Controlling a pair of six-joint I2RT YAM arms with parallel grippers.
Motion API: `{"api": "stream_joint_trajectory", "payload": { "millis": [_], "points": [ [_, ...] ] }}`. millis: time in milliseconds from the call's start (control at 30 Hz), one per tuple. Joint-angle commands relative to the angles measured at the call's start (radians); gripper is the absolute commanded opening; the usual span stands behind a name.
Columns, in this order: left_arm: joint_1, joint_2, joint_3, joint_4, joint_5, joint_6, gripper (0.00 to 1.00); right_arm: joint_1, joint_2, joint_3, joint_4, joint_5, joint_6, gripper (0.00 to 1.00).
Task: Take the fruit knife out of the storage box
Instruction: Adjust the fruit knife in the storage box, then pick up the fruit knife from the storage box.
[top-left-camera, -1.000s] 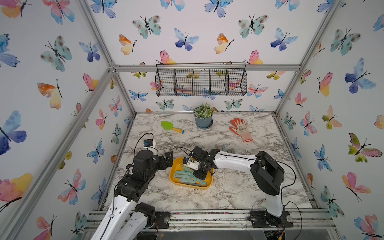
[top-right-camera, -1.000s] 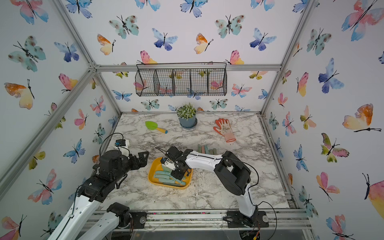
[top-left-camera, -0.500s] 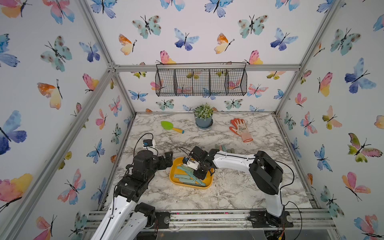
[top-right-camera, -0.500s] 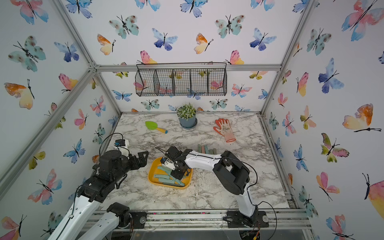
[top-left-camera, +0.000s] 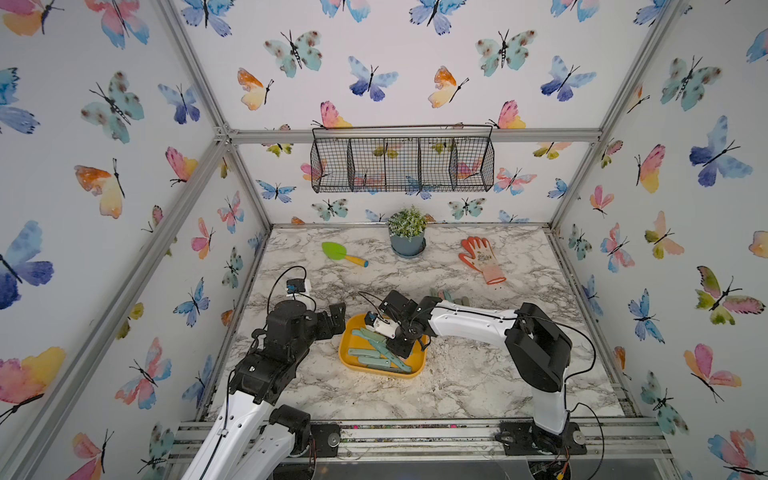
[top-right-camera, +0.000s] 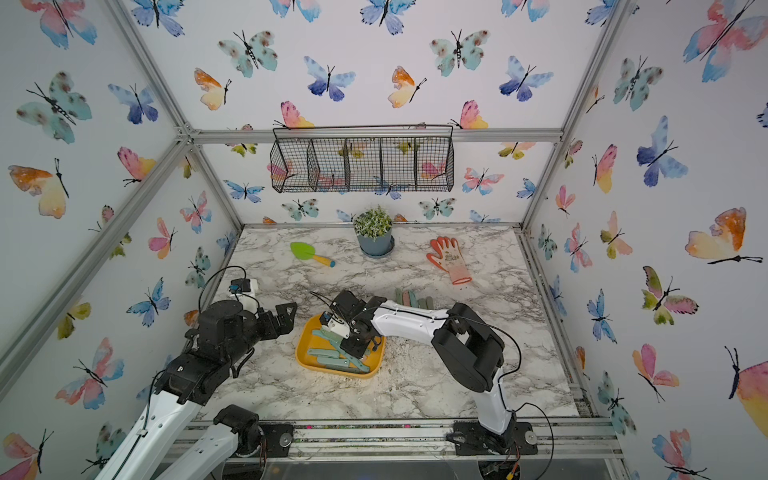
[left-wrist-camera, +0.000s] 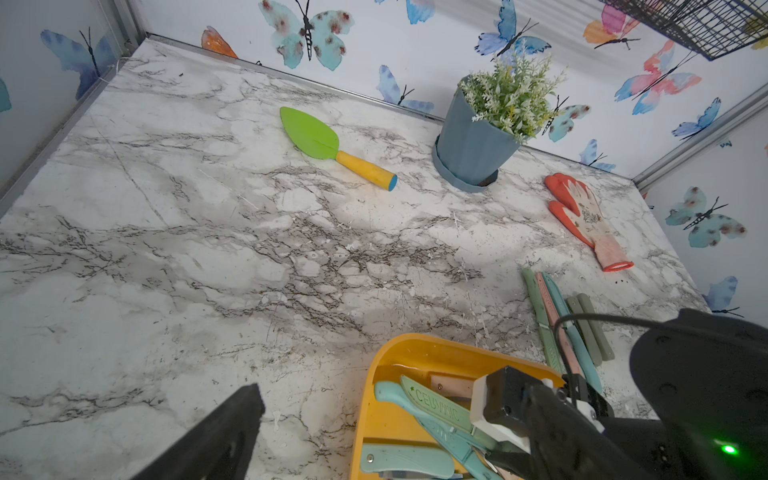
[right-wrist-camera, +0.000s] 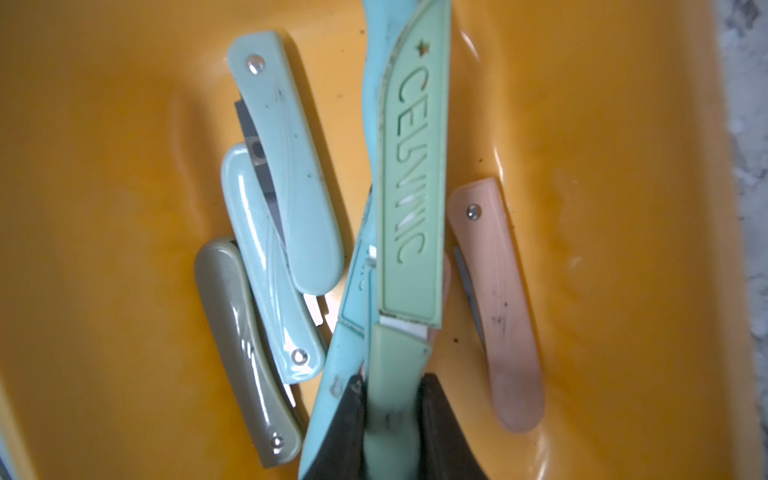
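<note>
The yellow-orange storage box (top-left-camera: 347, 358) (top-right-camera: 302, 353) sits on the marble table near the front. Inside it lies the fruit knife (right-wrist-camera: 411, 199) (left-wrist-camera: 436, 405), pale green in a sheath with raised letters. It rests on top of a blue sheathed knife (right-wrist-camera: 376, 83). My right gripper (right-wrist-camera: 392, 386) (top-left-camera: 395, 343) reaches down into the box, shut on the green knife's handle. Several folding knives (right-wrist-camera: 282, 166) lie around it. My left gripper (top-left-camera: 335, 322) (top-right-camera: 286, 318) hovers open just left of the box, holding nothing; both fingers show in the left wrist view.
A row of several sheathed knives (top-left-camera: 449, 296) (left-wrist-camera: 569, 320) lies on the table behind the right arm. A green trowel (top-left-camera: 343, 253), a potted plant (top-left-camera: 407, 232) and an orange glove (top-left-camera: 482, 259) lie at the back. A black wire basket (top-left-camera: 401, 164) hangs on the rear wall.
My right gripper's jaws have closed on the green knife's handle inside the box. The left arm has stayed where it was.
</note>
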Motion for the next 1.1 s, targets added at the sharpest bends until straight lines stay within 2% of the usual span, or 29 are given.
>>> {"api": "stream_joint_trajectory", "payload": {
  "millis": [0,500,767,1067],
  "points": [
    [0.003,-0.005,-0.003,0.0,-0.012,0.007,0.98,0.004,-0.029,-0.012,0.0,-0.02,0.009,0.19],
    [0.003,-0.009,-0.003,0.0,-0.014,0.008,0.98,0.004,0.042,-0.007,0.021,-0.011,0.009,0.23],
    [0.003,-0.009,-0.003,-0.002,-0.018,0.006,0.98,0.004,0.038,-0.02,0.028,-0.024,0.016,0.33],
    [0.004,-0.013,-0.001,-0.002,-0.024,0.004,0.99,0.004,0.048,-0.02,0.029,-0.025,0.017,0.28]
  ]
}}
